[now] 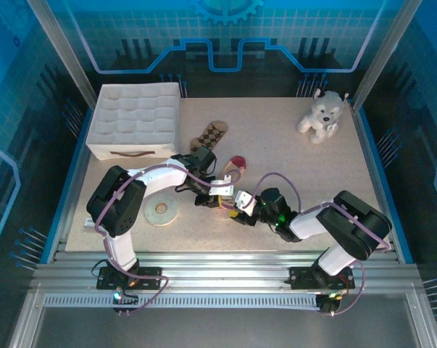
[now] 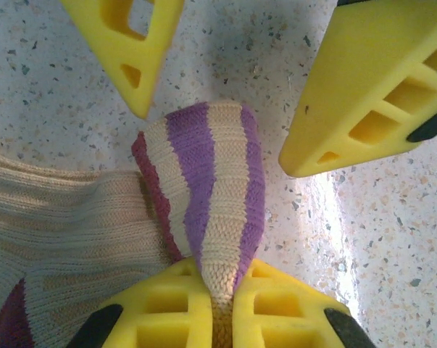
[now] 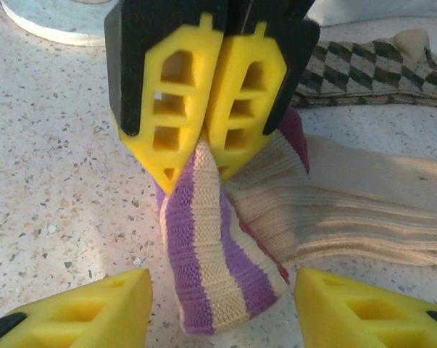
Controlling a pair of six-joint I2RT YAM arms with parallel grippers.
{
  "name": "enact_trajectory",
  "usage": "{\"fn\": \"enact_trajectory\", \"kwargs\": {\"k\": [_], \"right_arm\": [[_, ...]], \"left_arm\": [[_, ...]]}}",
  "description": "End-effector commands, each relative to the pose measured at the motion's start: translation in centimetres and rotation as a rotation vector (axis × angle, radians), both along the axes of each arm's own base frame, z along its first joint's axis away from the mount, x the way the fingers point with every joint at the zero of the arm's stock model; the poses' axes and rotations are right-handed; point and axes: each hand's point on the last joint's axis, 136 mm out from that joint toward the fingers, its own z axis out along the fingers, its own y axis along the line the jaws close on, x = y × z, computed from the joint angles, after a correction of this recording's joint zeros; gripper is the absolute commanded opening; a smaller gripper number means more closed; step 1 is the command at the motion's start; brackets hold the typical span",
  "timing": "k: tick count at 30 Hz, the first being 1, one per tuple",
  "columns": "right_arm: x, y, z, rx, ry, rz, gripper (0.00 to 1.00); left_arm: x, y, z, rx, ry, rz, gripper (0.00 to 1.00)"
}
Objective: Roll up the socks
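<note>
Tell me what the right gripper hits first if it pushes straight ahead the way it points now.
The purple-and-cream striped cuff of the tan knitted sock, raised between the open fingers of the right gripper, comes first; just behind, the left gripper pinches that cuff. Depth is uncertain.

The left arm (image 1: 160, 180) covers most of the tan sock (image 1: 237, 162); a frame edge crops the argyle sock (image 3: 370, 69).

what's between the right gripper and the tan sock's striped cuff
Nothing visible. The open right gripper straddles the striped cuff, with only bare table either side. The left gripper pinches the cuff from the opposite end.
</note>
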Motion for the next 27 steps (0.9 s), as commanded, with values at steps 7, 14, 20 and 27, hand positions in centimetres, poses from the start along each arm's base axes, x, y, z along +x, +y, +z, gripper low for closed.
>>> {"fn": "enact_trajectory", "kwargs": {"k": [7,14,20,27], "right_arm": [[-0.2,1.0,-0.1,0.013,-0.027,0.044,0.52],[-0.5,1.9,0.7,0.030,-0.043,0.070,0.43],[-0.9,2.4,1.2,0.026,-0.059,0.085,0.15],[-1.2,2.3,1.8,0.025,-0.021,0.082,0.00]], "left_arm": [[-0.4,-0.4,2.5,-0.108,0.016,-0.030,0.00],[-0.3,-0.3,3.0,-0.130,0.020,-0.023,0.00],[-0.2,-0.3,2.9,-0.128,0.025,-0.020,0.00],[0.1,-0.4,3.1,-0.129,0.028,0.016,0.01]]}}
